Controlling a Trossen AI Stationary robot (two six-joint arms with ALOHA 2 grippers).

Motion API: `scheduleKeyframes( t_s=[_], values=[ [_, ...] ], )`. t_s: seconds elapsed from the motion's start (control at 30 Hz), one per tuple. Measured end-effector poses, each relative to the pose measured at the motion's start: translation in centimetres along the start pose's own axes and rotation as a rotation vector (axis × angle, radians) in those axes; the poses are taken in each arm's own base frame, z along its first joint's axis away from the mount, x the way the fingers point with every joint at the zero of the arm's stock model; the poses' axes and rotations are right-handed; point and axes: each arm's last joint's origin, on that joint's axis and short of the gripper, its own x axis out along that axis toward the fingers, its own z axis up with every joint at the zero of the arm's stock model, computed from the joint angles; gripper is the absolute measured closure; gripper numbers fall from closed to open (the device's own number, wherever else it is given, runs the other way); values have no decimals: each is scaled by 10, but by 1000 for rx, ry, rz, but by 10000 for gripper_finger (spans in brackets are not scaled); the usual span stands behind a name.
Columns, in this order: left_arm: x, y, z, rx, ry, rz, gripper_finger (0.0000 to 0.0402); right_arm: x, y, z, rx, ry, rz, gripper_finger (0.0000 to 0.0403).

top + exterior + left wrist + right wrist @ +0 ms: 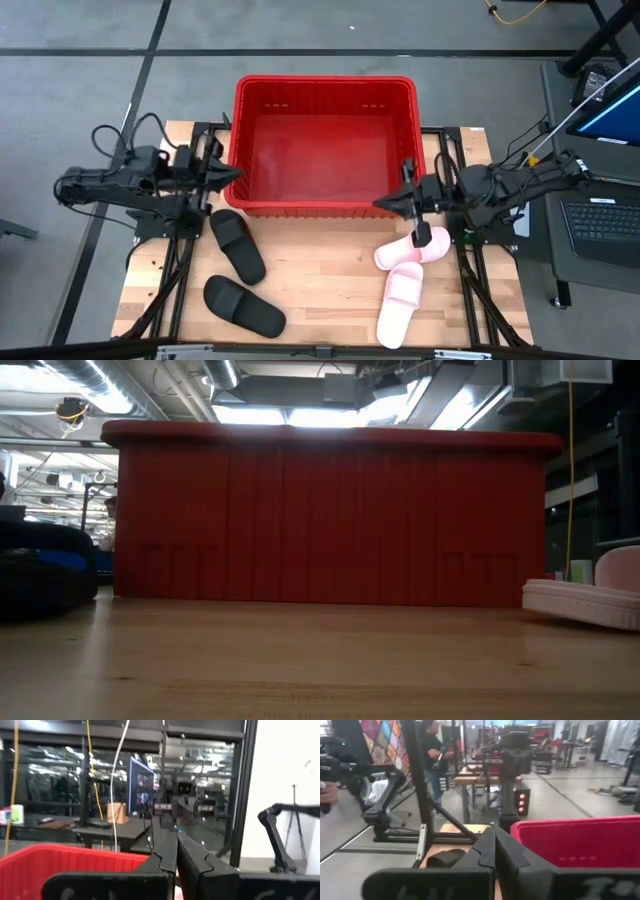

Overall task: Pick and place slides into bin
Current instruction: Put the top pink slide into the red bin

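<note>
Closed dark left hand (236, 174) and right hand (381, 205) beside ribbed red plastic bin (325, 89), smooth wooden table (320, 270).

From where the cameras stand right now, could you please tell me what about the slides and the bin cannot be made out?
- Bin interior: in the low view its near wall hides it; only the high view shows it empty.
- Black slides: cut off by the low view's left edge.
- Pink slides: cut off by that view's right edge, so their overlap shows only from above.
- Both wrist views: each gripper's own shut fingers block the table.
</note>
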Motion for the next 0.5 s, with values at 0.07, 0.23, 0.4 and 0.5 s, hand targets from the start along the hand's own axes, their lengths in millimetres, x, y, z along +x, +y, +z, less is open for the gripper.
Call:
scheduleKeyframes(
  t_s=[0.07,0.23,0.4,0.5],
  values=[
    [7,-2,-5,4,31,-30,400,6,7,-2,-3,20,5,397],
    [20,-11,-14,48,63,-106,399,15,27,-4,-14,104,-60,399],
    [26,-18,-5,28,62,-146,400,14,43,6,59,150,-77,401],
    [31,-21,-2,20,67,-154,399,15,52,10,104,167,-53,401]
  ],
)
